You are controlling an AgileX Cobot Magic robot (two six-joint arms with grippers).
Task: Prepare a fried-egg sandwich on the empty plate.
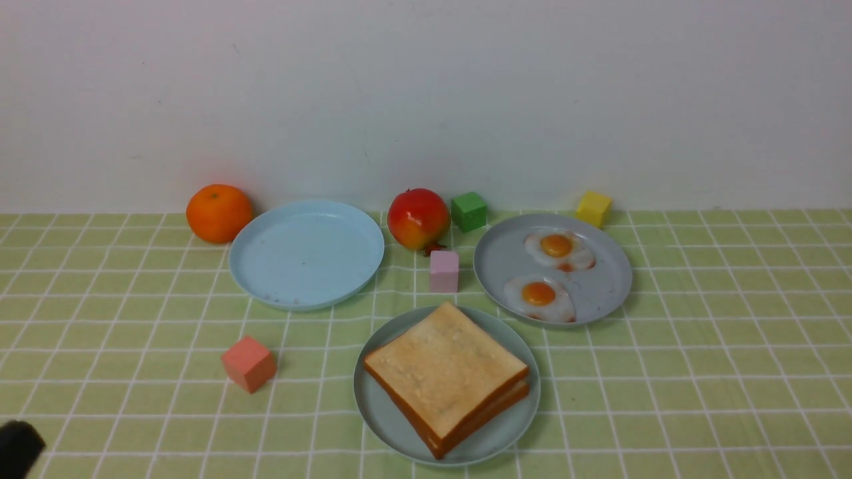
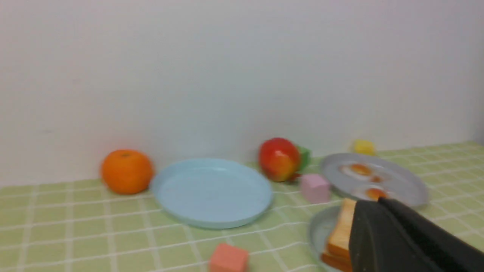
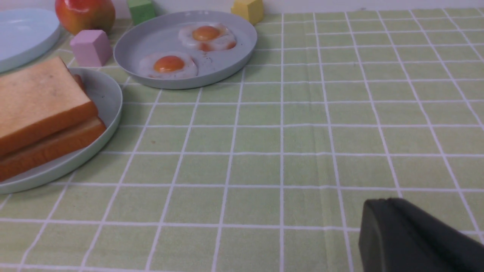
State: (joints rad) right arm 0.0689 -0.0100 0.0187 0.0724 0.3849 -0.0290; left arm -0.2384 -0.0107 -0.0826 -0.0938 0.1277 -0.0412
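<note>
Two golden toast slices (image 1: 446,372) lie stacked on the pale teal-green plate (image 1: 386,419) at the front centre; no egg shows between them. Two fried eggs (image 1: 558,247) (image 1: 539,296) lie on the greyish-lavender plate (image 1: 599,293) behind and to the right. The sky-blue plate (image 1: 306,256) at the back left is bare. My left gripper (image 2: 374,202) is shut and empty, raised at the front left corner (image 1: 16,446), apart from the toast (image 2: 342,230). My right gripper (image 3: 382,202) is shut and empty over the cloth, right of the toast plate (image 3: 109,98); it is out of the front view.
An orange (image 1: 218,213), a red apple (image 1: 418,218), a green cube (image 1: 469,211) and a yellow cube (image 1: 593,208) stand along the back wall. A pink cube (image 1: 444,271) sits between the plates. A salmon cube (image 1: 248,364) lies left of the toast plate.
</note>
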